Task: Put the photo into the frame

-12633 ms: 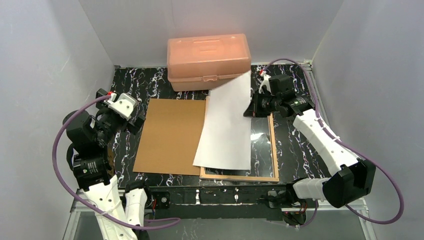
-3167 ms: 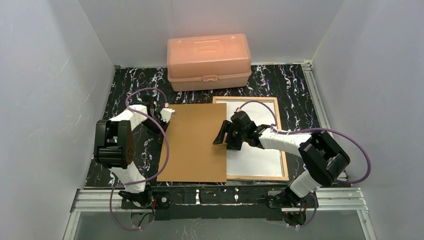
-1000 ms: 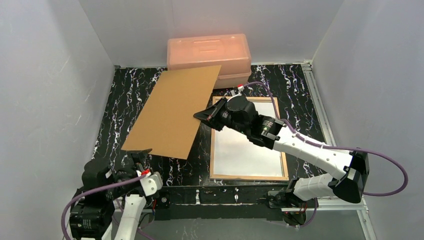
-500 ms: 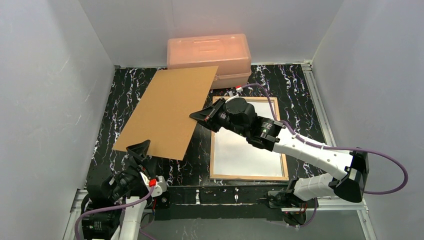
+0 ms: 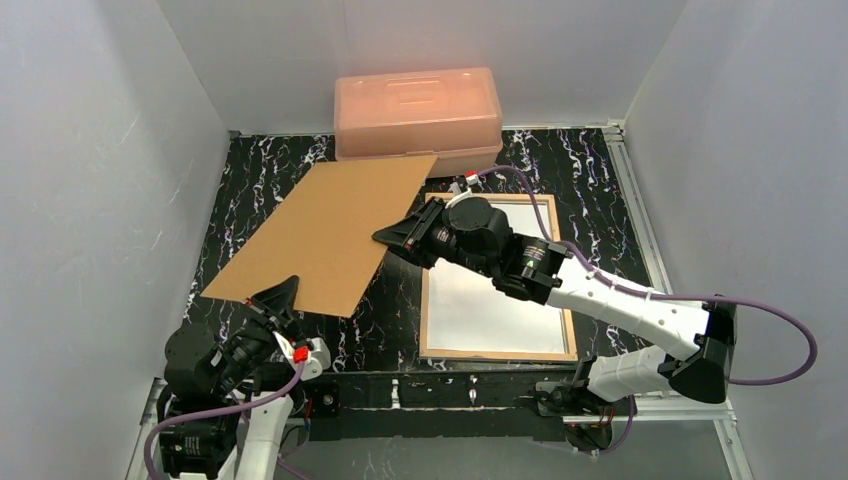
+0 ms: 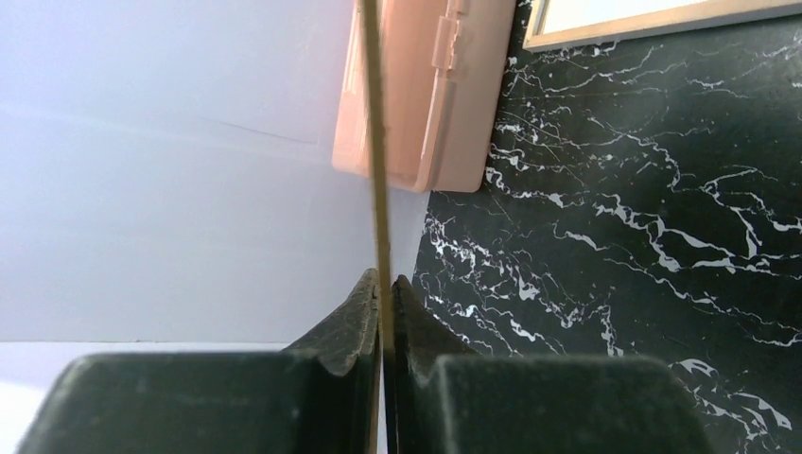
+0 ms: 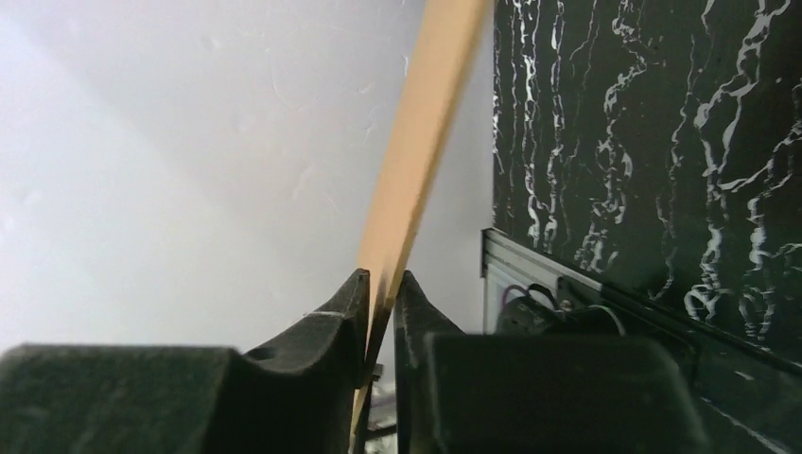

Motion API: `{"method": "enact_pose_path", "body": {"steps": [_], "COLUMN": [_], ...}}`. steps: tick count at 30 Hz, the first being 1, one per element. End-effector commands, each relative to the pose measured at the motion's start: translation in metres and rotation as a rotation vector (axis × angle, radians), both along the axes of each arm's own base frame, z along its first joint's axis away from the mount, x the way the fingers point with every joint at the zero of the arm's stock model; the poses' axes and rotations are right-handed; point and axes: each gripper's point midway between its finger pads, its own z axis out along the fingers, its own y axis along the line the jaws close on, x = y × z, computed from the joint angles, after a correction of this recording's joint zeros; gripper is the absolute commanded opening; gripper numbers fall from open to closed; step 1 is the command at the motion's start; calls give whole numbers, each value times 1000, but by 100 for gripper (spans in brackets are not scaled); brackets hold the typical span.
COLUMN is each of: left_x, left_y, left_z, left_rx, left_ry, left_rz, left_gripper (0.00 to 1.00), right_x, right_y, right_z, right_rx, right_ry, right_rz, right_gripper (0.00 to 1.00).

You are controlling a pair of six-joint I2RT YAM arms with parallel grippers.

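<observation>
The frame [image 5: 571,312] lies flat on the table at centre right, tan side up. The photo [image 5: 495,300] lies inside it with its plain white back showing. A brown backing board [image 5: 320,235] hangs tilted in the air left of the frame. My left gripper [image 5: 283,298] is shut on the board's near edge, and the left wrist view shows the board's thin edge [image 6: 374,113] pinched between the fingertips [image 6: 383,279]. My right gripper [image 5: 388,237] is at the board's right edge. There the board [image 7: 426,123] runs between jaws [image 7: 381,279] that stand slightly apart, with a gap beside it.
An orange plastic box [image 5: 417,105] stands at the back of the table, just behind the board's far corner, and also shows in the left wrist view [image 6: 444,95]. Grey walls close in both sides. A metal rail [image 5: 440,385] runs along the near edge.
My left gripper has come up to the board's near edge and shut on it. The board has shifted left. My right jaws have loosened around its edge.
</observation>
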Motion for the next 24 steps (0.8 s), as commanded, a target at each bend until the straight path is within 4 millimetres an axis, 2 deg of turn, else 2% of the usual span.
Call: {"method": "enact_pose_path", "body": {"steps": [1,3,6,7,10,12,17,20,22,24], "left_x": [1,-3,-14,-17,-25,-28,-39,-51,-57,-61], "left_y": [-1,-4,-11,-13,-19,-21,-29,-37,-40,-42], "left_z": [25,29,33,33,35,41,54,62,65,65], "left_rx": [-59,-75,-84,-91,-109,-134,-210,-248,-265,-274], "left_ry": [-32,-27,-3,11,64,83,168,231,264,291], "left_rz": [6,-9,-51,-64,-97,-104,-136,-174,-193,-205], "left_gripper": [0,0,0,0,0,0,0,0,0,0], "right_x": [-23,-22,-25,-27,-34,-34,-36,-46,-55,-55], "right_y": [-10,-19,-30,-35,-57,-76,-112,-116,-114,-111], "right_z": [46,45,50,48,54,58,63,63,54,46], "right_rx": [-23,-104,-227,-275,-425,-532,-634,-624,-614,-629], "right_ry": [-211,-317,-587,-671,-926,-1060,-1454,-1634,-1715,-1749], "right_rz": [119,157,315,390,560,608,594,641,742,796], "right_gripper": [32,50,93,98,99,99,99,99,99,97]}}
